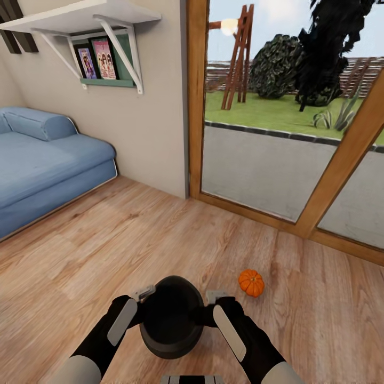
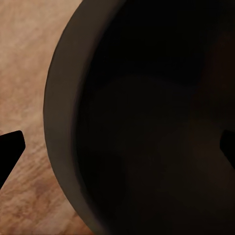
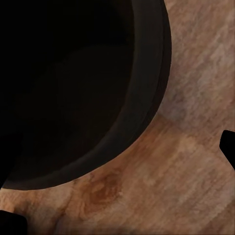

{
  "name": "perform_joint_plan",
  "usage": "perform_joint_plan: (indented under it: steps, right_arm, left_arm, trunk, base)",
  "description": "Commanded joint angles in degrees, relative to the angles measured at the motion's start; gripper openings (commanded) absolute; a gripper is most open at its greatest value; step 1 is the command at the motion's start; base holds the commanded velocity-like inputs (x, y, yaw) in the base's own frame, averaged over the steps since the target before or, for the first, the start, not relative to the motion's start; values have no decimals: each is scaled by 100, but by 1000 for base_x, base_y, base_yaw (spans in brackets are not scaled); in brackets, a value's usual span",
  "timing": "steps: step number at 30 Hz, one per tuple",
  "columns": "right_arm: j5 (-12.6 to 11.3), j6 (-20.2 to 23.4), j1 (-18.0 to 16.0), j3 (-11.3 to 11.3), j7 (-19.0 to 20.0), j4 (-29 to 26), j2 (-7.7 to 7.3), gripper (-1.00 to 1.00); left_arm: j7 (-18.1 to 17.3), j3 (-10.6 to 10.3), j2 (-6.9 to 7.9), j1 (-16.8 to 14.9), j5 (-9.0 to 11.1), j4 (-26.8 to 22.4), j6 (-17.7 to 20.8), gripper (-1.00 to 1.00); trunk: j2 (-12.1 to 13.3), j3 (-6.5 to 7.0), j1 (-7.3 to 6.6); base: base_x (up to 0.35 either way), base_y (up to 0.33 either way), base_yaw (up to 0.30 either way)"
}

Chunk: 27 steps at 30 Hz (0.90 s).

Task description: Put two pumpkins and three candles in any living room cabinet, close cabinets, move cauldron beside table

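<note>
We have the round, matte black cauldron (image 1: 172, 320) between our two arms, low over the pale wooden plank floor (image 1: 133, 234). The left tool (image 1: 143, 294) straddles its rim on one side and the right tool (image 1: 215, 296) does the same on the opposite side. In each wrist view one dark finger sits over the pot's mouth and the other outside over the floor, well apart, so we judge both tools spread wide around the wall; whether the pads touch it, we cannot tell.

We judge the cauldron stiff and fairly heavy, with a thick rounded rim (image 2: 61, 112) and a smooth wall that could slip from a one-sided pinch. Opposing grips on the rim seem the sound hold, kept level.

A small ribbed orange pumpkin (image 1: 251, 282) lies on the floor near the right tool, clear of the pot. We expect it to be light and firm but prone to roll; a grip across its middle should suit it.
</note>
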Motion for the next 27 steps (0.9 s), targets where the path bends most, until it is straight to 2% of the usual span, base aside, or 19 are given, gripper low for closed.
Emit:
perform_joint_plan:
  steps: [1, 16, 20, 24, 27]
  right_arm:
    - [-60, 10, -4, 10, -56, -8, -1, 100]
    - [-66, 5, -4, 9, -22, -6, -1, 100]
    - [-68, 4, -4, 9, -16, -6, -1, 100]
    - [-69, 6, -4, 9, -15, -7, -2, 100]
    - [-69, 7, -4, 9, -15, -12, -1, 100]
  left_arm:
    - [56, -11, 1, -2, 61, -8, 6, 100]
    - [56, -16, 3, -2, 61, -8, 6, 100]
    - [56, -16, 1, -2, 61, -8, 6, 100]
    - [56, -16, -1, -2, 64, -8, 6, 100]
    - [56, -16, 0, -2, 63, -8, 6, 100]
  trunk:
    - [-4, -28, 1]
    - [-24, -360, 40]
    - [-24, -360, 40]
    - [-29, -449, 50]
    - [-29, -449, 50]
  base:
    - [0, 0, 0]
    - [0, 0, 0]
    - [0, 0, 0]
    - [0, 0, 0]
    - [0, 0, 0]
